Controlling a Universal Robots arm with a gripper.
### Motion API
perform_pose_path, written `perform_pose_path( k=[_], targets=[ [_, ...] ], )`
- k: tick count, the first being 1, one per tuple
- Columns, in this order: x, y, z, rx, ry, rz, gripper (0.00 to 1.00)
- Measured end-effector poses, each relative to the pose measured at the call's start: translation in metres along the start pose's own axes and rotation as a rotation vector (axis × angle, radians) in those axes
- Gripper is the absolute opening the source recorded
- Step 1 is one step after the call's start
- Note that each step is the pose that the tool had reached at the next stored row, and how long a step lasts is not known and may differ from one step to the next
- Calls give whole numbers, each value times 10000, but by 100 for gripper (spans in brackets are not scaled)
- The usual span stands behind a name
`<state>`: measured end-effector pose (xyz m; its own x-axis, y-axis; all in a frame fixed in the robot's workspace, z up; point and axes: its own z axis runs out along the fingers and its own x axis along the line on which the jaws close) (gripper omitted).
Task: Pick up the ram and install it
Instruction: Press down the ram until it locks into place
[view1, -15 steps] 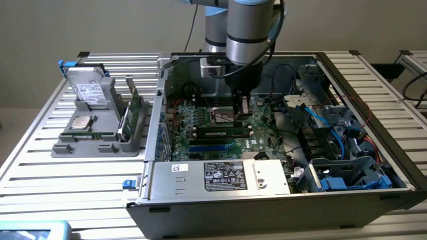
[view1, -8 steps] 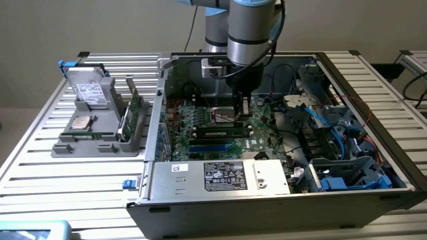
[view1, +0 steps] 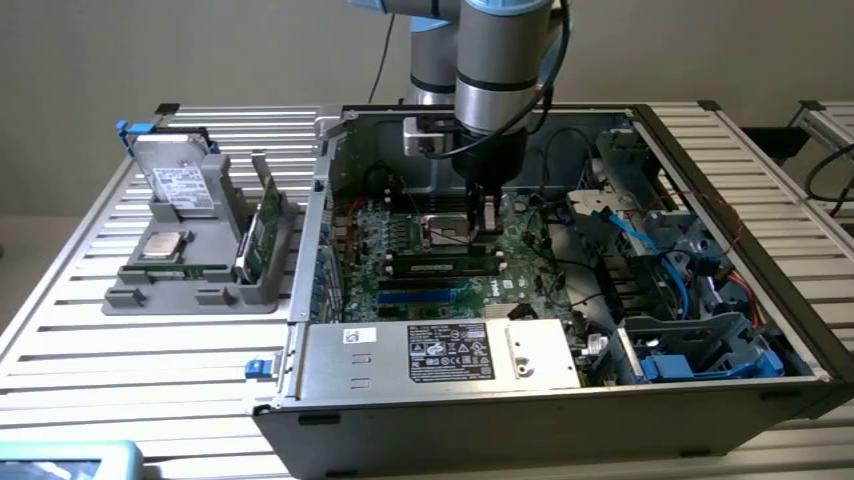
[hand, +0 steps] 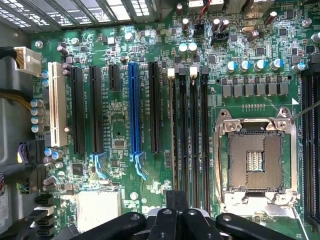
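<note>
My gripper (view1: 487, 218) hangs inside the open computer case (view1: 534, 385), low over the green motherboard (view1: 400, 240) beside the CPU socket (hand: 255, 157). Its dark fingers (hand: 176, 217) stand close together with nothing visible between them. Next to the gripper run the long black memory slots (hand: 192, 150). The slot farthest from the socket holds a thin board seen edge-on, the ram (hand: 173, 145). The exterior view shows it as a long dark stick (view1: 434, 267) lying along the slots. A green board stands upright in a grey holder outside the case.
The grey holder (view1: 174, 290) at the exterior view's left also carries a hard drive (view1: 180, 185). Cables and blue drive bays (view1: 681, 300) crowd the case at the exterior view's right. A power supply (view1: 454, 352) lies along the near wall. Blue, black and white expansion slots (hand: 133, 107) lie on the near side of the memory slots.
</note>
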<state>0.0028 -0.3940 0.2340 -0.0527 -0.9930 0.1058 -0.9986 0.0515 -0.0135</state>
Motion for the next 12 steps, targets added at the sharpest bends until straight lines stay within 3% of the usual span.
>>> perform_pose_path(
  k=[12],
  targets=[
    [-17,7,39,32,2,2,11]
  ],
)
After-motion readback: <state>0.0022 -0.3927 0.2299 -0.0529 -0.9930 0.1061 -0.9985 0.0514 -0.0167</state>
